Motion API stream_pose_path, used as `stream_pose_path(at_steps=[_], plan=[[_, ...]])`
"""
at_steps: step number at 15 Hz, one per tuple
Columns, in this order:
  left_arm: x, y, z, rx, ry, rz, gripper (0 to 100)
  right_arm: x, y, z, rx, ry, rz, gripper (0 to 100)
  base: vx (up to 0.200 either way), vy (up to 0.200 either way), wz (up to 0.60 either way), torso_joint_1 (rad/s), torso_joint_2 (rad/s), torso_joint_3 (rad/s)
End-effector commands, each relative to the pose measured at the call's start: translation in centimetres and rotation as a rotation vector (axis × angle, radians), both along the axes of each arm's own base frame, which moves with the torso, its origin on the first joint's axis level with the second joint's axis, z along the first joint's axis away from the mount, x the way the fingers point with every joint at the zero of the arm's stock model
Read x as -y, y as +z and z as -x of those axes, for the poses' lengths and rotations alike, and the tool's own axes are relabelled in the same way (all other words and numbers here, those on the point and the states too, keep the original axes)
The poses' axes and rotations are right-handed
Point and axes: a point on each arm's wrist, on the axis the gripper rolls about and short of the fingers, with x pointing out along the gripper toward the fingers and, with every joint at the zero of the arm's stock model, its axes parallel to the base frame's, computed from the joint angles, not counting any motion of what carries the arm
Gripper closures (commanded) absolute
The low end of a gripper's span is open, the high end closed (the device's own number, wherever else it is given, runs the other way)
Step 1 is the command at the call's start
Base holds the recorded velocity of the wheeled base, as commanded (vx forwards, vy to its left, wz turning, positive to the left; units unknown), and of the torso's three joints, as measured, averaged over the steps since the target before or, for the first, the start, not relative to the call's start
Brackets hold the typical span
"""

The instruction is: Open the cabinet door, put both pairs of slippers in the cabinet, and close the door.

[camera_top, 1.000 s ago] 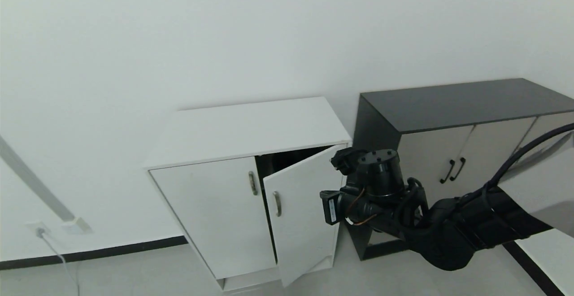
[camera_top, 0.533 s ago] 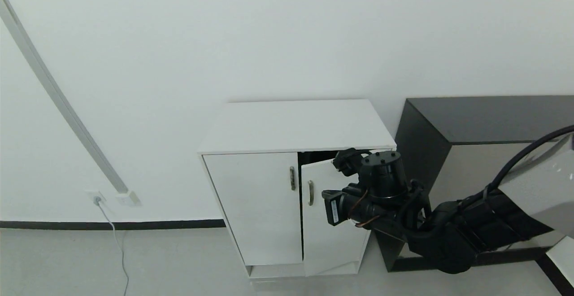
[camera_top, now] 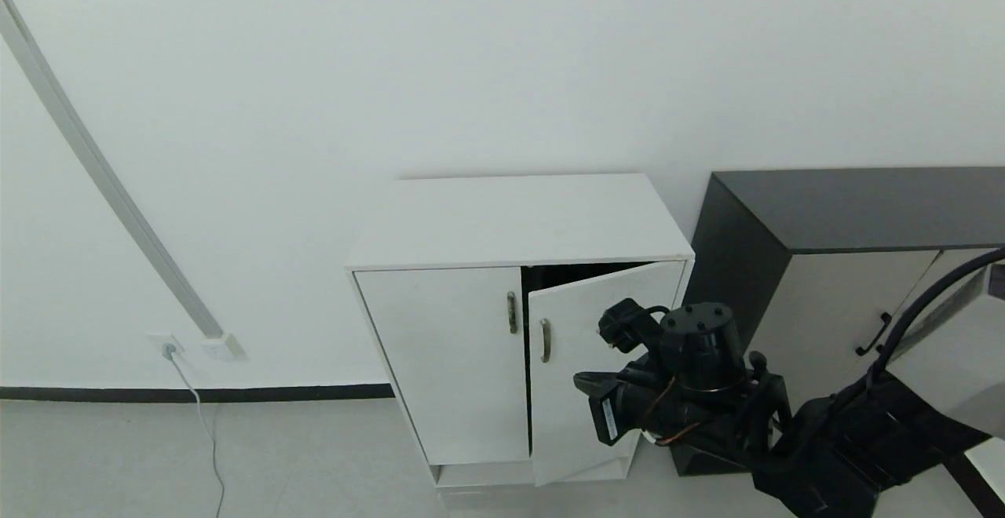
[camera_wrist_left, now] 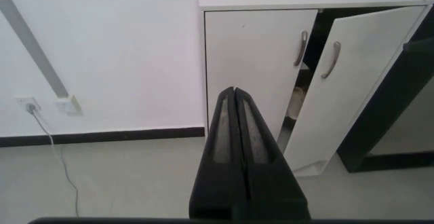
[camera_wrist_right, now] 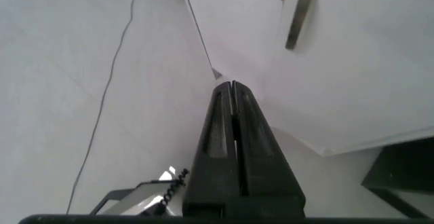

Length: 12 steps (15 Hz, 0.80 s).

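Cabinet point(camera_top: 518, 220) in white stands against the far wall point(camera_top: 502, 55), with a dark sideboard point(camera_top: 848, 204) just beside it on the right. Its left door point(camera_top: 440, 361) is flush shut. Its right door point(camera_top: 585, 361) hangs ajar, swung a little toward the near side, and leaves a dark gap along the top and down the middle. Each door carries a slim upright handle point(camera_top: 545, 340) near the centre line.

Seen from the left wrist, a pale rounded shape point(camera_wrist_left: 296, 102) sits low inside the gap between the doors. It may be a slipper, though too little of it shows to be sure.

The right arm point(camera_top: 824, 439) comes in from the near right, its wrist in front of the lower right part of the ajar door. The right gripper point(camera_wrist_right: 232, 83) has its two fingers pressed together with nothing between them. Its tip is before the right door's face, about halfway down; whether it touches the panel cannot be told. The left gripper point(camera_wrist_left: 234, 89) is likewise closed and empty, held well back from the cabinet and pointing at the left door.

On the left, a wall socket point(camera_top: 165, 343) feeds a cable point(camera_top: 206, 432) that trails down onto the grey floor point(camera_top: 235, 471).
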Motion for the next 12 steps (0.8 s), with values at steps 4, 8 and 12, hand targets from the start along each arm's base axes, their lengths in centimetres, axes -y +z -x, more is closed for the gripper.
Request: stream_pose_path(at_steps=[4,8,12], plan=[[0.0,0.0,0.0,0.0,-0.001,0.0,100,1.6,-1.3,1.9,-0.008,0.004,0.006,100,0.1,0.0,0.0,0.001,0.0,-0.002],[0.0,0.0,0.0,0.0,0.001,0.0,100,1.9,-1.4,2.2,-0.005,0.001,0.004,100,0.2,0.0,0.0,-0.004,0.0,0.008],[0.0,0.0,0.0,-0.002,0.002,0.0,100,1.6,-1.8,1.9,-0.01,-0.003,0.012,100,0.1,0.0,0.0,0.002,0.0,0.002]])
